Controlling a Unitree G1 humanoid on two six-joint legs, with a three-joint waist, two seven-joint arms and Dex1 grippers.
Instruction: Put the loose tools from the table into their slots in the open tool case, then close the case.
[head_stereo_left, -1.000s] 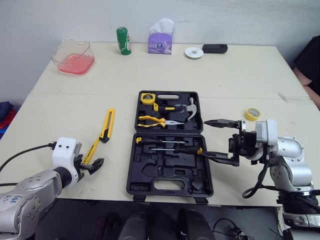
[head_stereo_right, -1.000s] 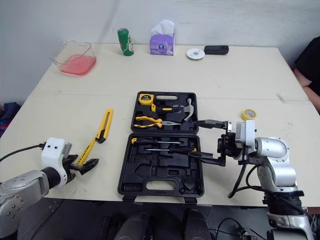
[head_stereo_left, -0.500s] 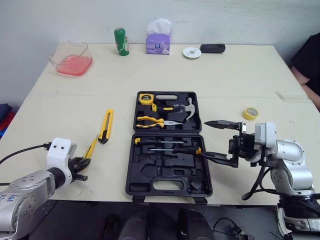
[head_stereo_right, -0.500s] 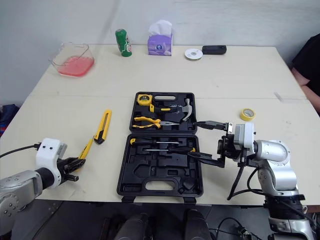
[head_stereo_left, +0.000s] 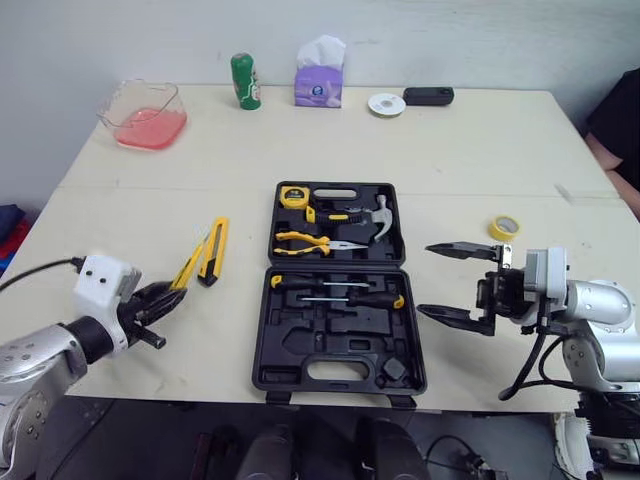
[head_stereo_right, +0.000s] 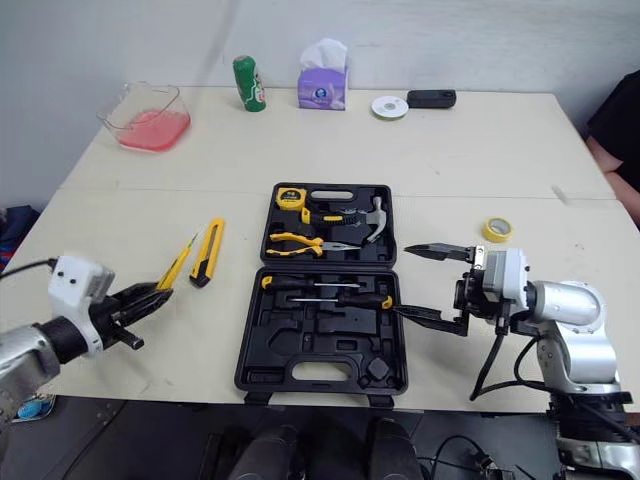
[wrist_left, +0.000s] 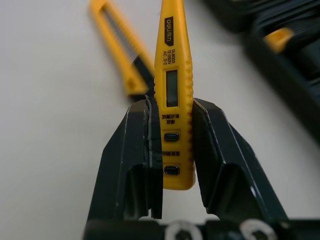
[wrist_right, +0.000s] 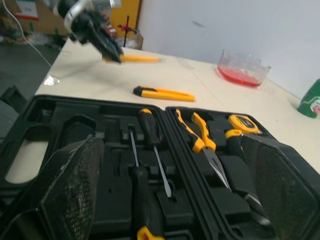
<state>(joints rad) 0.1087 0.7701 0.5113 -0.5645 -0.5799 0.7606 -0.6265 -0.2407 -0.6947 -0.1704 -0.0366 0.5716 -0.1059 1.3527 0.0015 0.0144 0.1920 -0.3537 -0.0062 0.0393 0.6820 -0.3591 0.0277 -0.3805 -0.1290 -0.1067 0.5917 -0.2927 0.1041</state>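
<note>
The open black tool case (head_stereo_left: 300, 352) lies mid-table, holding a tape measure (head_stereo_left: 294, 196), a hammer (head_stereo_left: 380, 215), pliers (head_stereo_left: 315, 241) and screwdrivers (head_stereo_left: 335, 290). My left gripper (head_stereo_left: 160, 297) is near the table's front left, shut on a yellow tester pen (wrist_left: 172, 60) that points up and toward the case, raised off the table. A yellow utility knife (head_stereo_left: 213, 250) lies just beyond the pen, left of the case. My right gripper (head_stereo_left: 427, 279) is open at the case's right side, with nothing between its fingers (wrist_right: 75, 175).
At the table's far edge are a clear tub of pink liquid (head_stereo_left: 142, 113), a green can (head_stereo_left: 244, 80), a tissue box (head_stereo_left: 320, 72), a white roll (head_stereo_left: 386, 104) and a black device (head_stereo_left: 428, 96). A yellow tape roll (head_stereo_left: 505, 228) lies behind my right gripper. A person (head_stereo_left: 615, 130) is at the right edge.
My left gripper has shut on the tester pen and lifted it off the table, drawing back to the left. The right gripper has shifted slightly right, still open.
</note>
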